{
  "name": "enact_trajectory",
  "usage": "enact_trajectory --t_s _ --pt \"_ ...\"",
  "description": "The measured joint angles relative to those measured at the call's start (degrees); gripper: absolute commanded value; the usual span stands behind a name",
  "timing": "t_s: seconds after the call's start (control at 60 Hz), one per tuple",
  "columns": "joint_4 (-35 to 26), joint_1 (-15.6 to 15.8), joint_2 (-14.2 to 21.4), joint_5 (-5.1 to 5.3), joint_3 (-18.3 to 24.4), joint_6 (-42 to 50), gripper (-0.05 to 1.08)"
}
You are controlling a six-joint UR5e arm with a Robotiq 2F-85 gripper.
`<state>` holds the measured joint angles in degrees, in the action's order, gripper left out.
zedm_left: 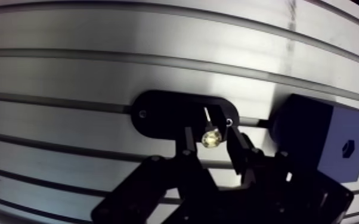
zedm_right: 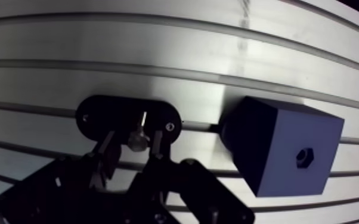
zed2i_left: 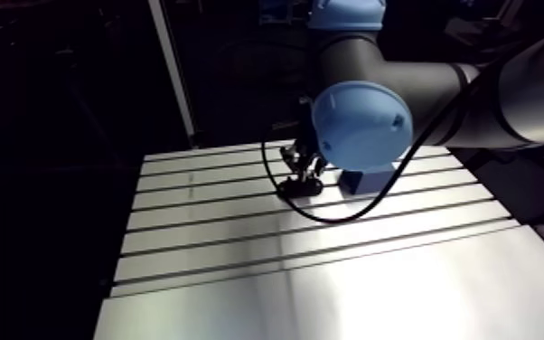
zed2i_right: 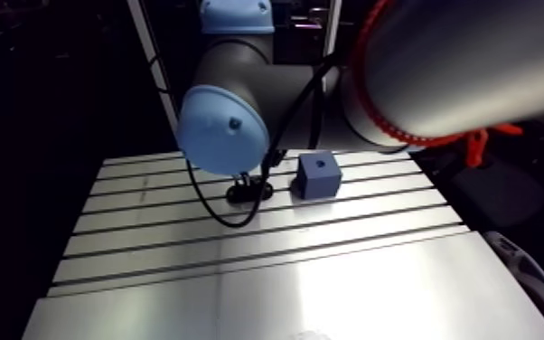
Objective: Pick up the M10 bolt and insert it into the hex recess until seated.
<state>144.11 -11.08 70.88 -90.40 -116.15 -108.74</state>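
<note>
The M10 bolt [zedm_left: 212, 138] stands head-up in a black oval holder plate [zedm_left: 158, 113] on the slotted table [zed2i_left: 330, 271]. My gripper [zedm_left: 212, 132] is low over the holder, with one finger on each side of the bolt head. A narrow gap shows on both sides, so the gripper reads as open. Beside the holder sits a dark blue cube [zed2i_right: 317, 174] with a small hex recess [zedm_right: 304, 156] in its upper face. In the arm view the gripper [zed2i_left: 300, 167] hangs just above the holder [zed2i_left: 300, 188], partly hidden behind the arm's blue joint cap.
Several slots run across the far half of the aluminium table. Its near half is a smooth sheet [zed2i_right: 330, 289]. The cube stands a few centimetres from the holder. Beyond the table's edges the room is dark.
</note>
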Motion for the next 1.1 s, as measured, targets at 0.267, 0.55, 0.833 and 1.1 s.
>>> enact_trajectory --t_s 0.267,0.55,0.833,1.1 --pt "0.00 -0.04 0.00 0.01 0.01 0.11 0.61" --pt "0.02 -0.14 0.00 0.00 -0.01 0.16 0.63" --pt "0.06 -0.16 0.00 0.00 -0.05 0.23 0.65" --pt "0.03 -0.15 0.00 0.00 -0.08 0.24 0.66"
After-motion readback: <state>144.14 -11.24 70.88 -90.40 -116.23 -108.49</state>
